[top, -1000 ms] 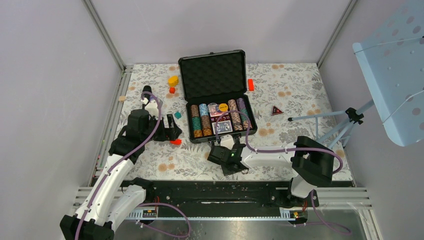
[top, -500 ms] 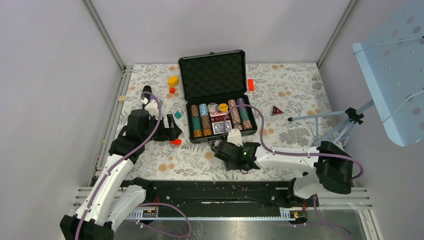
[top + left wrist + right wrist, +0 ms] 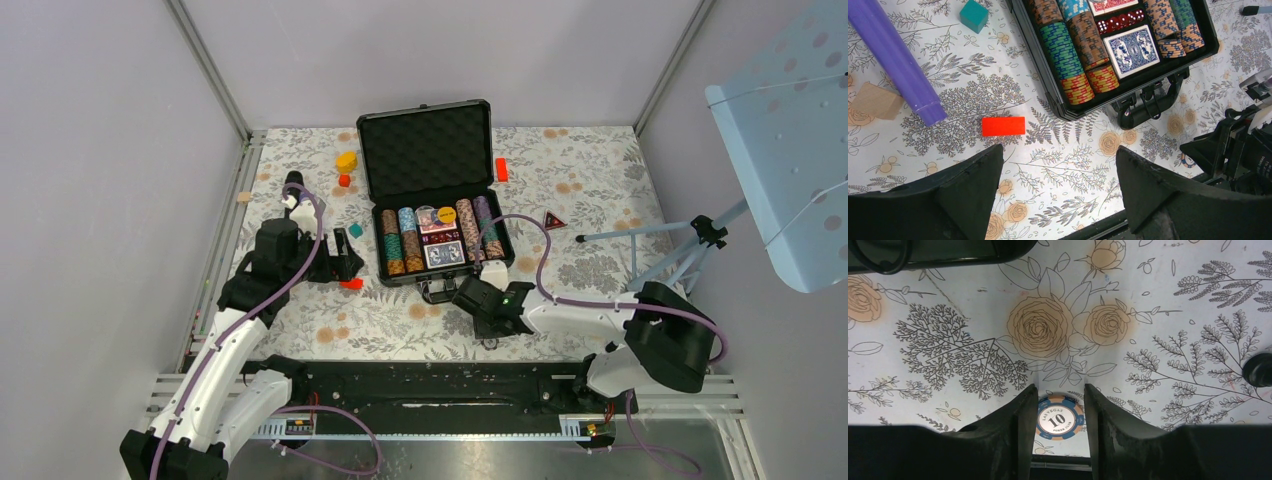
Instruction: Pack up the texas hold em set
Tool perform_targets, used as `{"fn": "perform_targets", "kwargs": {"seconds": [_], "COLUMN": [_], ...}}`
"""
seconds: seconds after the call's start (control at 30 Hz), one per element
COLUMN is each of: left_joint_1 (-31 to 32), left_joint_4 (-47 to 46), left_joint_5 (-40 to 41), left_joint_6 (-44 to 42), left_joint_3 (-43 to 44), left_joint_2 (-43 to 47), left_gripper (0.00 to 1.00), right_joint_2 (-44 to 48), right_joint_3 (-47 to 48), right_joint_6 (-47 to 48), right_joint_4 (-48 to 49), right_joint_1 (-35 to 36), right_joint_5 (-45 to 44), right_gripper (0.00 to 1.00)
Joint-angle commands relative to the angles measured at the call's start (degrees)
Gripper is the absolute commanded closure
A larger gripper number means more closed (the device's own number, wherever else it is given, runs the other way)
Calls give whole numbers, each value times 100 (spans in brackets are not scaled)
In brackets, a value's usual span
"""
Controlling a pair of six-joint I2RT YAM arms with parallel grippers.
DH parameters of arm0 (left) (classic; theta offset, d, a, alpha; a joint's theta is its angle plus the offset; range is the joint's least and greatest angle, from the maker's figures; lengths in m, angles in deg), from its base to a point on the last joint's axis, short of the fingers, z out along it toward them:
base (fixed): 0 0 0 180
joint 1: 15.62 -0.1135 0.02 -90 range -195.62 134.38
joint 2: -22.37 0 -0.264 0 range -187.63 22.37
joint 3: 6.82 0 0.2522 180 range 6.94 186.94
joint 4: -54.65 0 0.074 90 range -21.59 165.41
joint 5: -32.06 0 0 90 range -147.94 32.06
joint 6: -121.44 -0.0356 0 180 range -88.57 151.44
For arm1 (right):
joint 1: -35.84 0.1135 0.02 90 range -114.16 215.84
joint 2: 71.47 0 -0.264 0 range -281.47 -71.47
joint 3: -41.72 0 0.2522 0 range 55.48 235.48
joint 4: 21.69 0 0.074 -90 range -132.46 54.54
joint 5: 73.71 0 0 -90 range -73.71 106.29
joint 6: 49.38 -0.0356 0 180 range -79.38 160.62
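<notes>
Case [image 3: 425, 150] open on bench [image 3: 600, 180], right fingers [image 3: 1008, 440] closing around 1 poker chip [image 3: 1059, 417], left fingers [image 3: 963, 185] spread wide, empty

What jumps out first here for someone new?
The open black case at the centre of the table, its tray packed with rows of striped chips. Next, in the right wrist view, the right gripper is closing around a single poker chip marked 10. The left gripper hangs open near a red block, left of the case.
</notes>
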Motion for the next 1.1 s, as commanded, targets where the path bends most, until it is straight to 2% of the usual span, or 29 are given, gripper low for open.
{"fn": "perform_targets", "kwargs": {"seconds": [0.0,0.33,0.67,1.07], "left_joint_1": [-15,-15,-12,-15], "left_joint_4": [-255,-254,-253,-249], "left_joint_5": [-20,-26,-43,-51], "left_joint_6": [-52,-52,-52,-52], "left_joint_3": [-49,-48,-49,-58], "left_joint_2": [-18,-21,-28,-29], "left_gripper": [17,17,17,17], "right_joint_2": [52,208,136,159], "right_joint_3": [-218,-245,-220,-127], "right_joint_6": [-203,-346,-654,-637], "right_joint_4": [354,73,-142,-290], "right_joint_1": [-2,118,508,543], "right_joint_5": [332,671,671,527], "right_gripper": [55,57,57,57]}}
